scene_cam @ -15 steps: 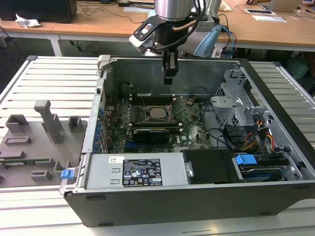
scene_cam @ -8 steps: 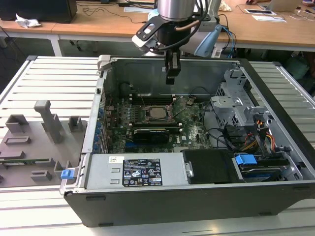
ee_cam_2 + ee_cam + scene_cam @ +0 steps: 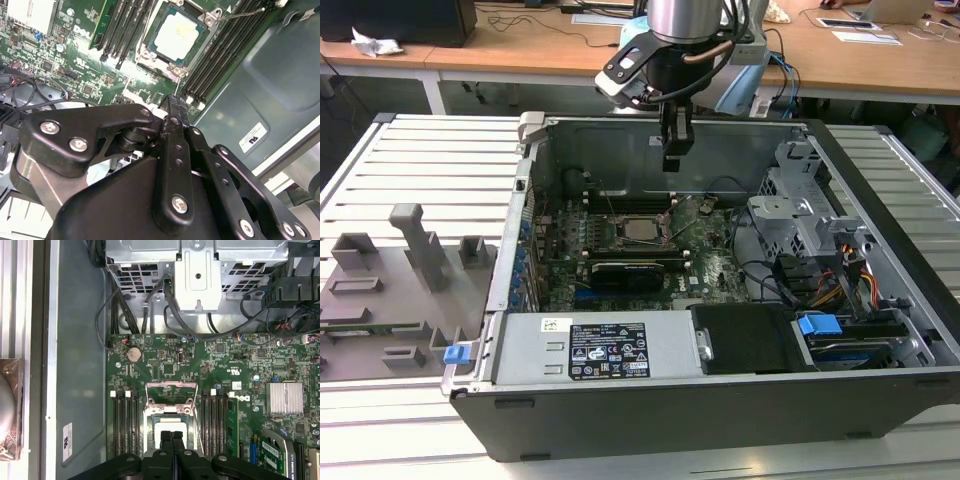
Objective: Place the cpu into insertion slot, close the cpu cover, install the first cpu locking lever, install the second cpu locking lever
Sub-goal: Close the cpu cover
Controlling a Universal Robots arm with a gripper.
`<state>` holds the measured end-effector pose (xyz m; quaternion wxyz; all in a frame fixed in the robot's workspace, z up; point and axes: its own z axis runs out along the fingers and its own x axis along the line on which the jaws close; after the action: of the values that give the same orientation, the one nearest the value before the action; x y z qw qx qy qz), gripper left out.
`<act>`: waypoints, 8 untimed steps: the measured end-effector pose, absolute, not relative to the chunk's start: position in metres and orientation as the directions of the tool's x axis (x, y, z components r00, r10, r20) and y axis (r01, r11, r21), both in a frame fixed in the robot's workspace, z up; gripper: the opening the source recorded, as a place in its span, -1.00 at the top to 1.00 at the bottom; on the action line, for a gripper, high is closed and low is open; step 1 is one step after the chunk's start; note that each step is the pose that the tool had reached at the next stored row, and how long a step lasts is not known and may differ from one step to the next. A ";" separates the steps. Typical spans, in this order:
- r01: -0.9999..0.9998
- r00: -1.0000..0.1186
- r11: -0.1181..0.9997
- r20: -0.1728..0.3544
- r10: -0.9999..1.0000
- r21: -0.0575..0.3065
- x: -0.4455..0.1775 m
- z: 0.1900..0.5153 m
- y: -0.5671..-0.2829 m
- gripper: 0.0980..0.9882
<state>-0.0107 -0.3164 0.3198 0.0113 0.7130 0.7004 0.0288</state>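
The cpu (image 3: 640,229) lies silver top up in the insertion slot (image 3: 619,228) on the green board inside the open computer case. In both wrist views the cpu (image 3: 179,34) (image 3: 165,427) sits within the socket's metal rim (image 3: 150,412). The cpu cover (image 3: 170,390) appears tilted up at one edge of the socket. A thin wire locking lever (image 3: 245,12) sticks out beside it, and in the exterior view two thin levers (image 3: 673,214) stand raised. My gripper (image 3: 673,165) (image 3: 175,102) (image 3: 172,436) hangs above the socket, shut, holding nothing.
Memory slots (image 3: 127,425) flank the socket. A long black expansion card (image 3: 630,270) lies on its near side. The power supply (image 3: 605,345), drive cage (image 3: 800,215) and cables (image 3: 770,280) crowd the case. Grey fixtures (image 3: 410,250) stand on the exterior view's left.
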 end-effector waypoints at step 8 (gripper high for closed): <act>0.998 0.017 -0.018 0.025 1.000 0.056 -0.010 0.320 -0.315 0.98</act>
<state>-0.0102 -0.3148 0.3198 0.0113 0.7130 0.7005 0.0288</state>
